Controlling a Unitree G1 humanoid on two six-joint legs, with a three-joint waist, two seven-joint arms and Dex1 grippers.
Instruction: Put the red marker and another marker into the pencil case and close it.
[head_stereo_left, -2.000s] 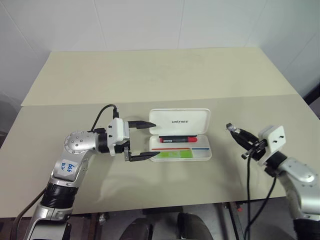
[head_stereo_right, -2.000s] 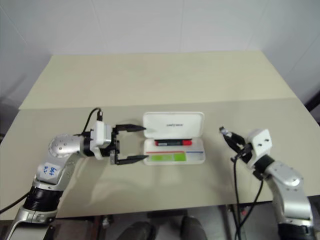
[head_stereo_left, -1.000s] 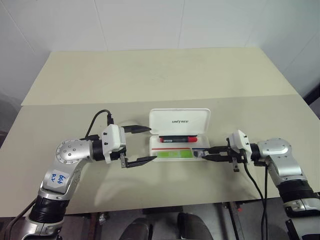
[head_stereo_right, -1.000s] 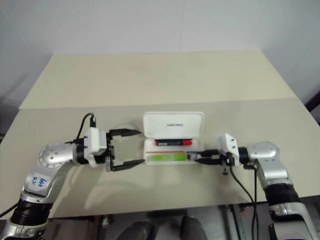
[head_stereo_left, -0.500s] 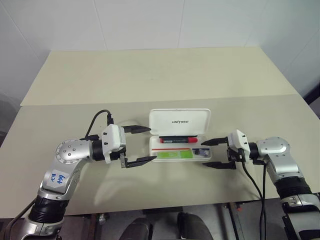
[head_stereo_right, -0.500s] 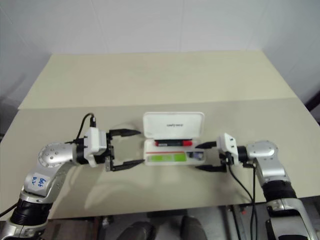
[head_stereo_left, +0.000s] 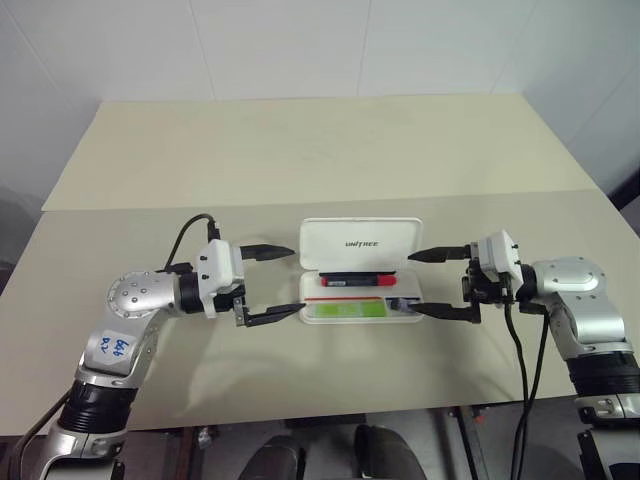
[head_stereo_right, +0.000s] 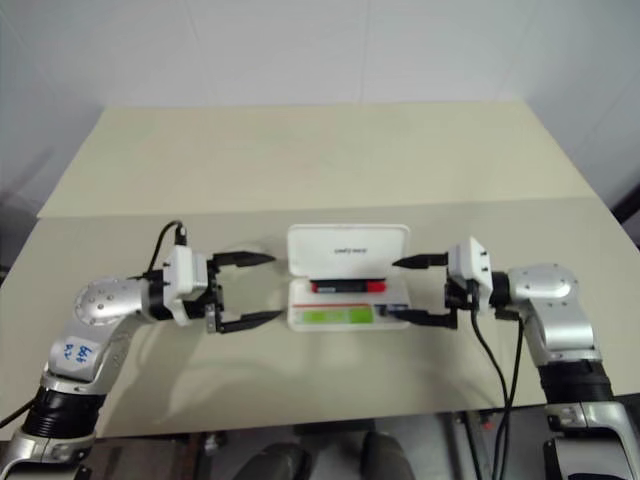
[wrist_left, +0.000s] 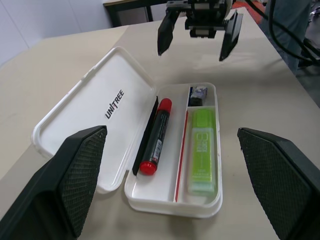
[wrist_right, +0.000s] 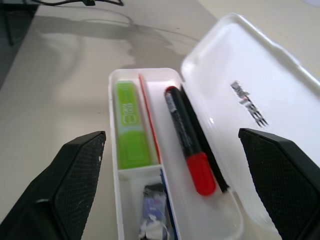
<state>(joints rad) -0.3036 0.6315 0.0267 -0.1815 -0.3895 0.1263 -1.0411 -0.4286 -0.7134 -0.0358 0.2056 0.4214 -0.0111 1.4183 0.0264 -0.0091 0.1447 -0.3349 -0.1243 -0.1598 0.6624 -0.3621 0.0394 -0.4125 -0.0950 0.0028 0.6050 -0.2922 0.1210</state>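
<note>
Though lid up, pencil case (head_stereo_left: 360, 270) w/ both claws (head_stereo_left: 274, 283) (head_stereo_left: 437, 283) wide-open, empty, flanking ends.

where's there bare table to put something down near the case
Bare table spreads behind the open pencil case, and a strip runs in front of it. Crowded at both ends: the open left gripper and open right gripper flank it closely.
</note>
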